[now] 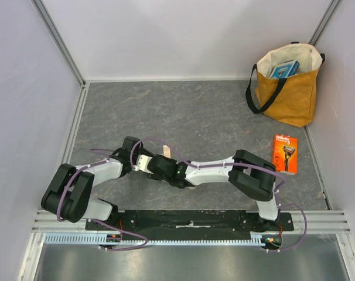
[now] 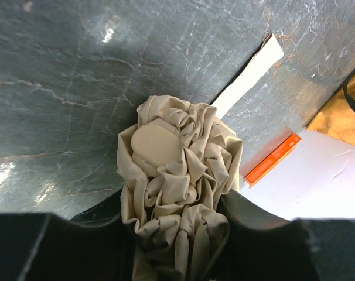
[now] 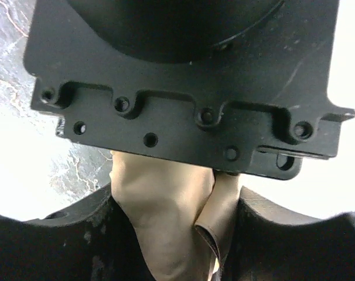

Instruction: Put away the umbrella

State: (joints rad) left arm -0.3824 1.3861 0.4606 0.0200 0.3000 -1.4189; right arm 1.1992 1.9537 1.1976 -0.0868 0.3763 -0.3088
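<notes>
Arms met over the worktop's [image 1: 195, 111] near middle. The left tool [image 2: 174, 231] was clenched on the umbrella [image 2: 171, 170] — bunched cream fabric filled its jaws. The right tool [image 3: 174, 234] was closing on the same fabric, now between its fingers [image 3: 84, 240] — close against the left wrist. The tote bag [image 1: 289, 88] stood far right.

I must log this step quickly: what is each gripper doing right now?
Left gripper: closed, holding the umbrella by its bunched fabric.
Right gripper: closing on the umbrella fabric too.
</notes>
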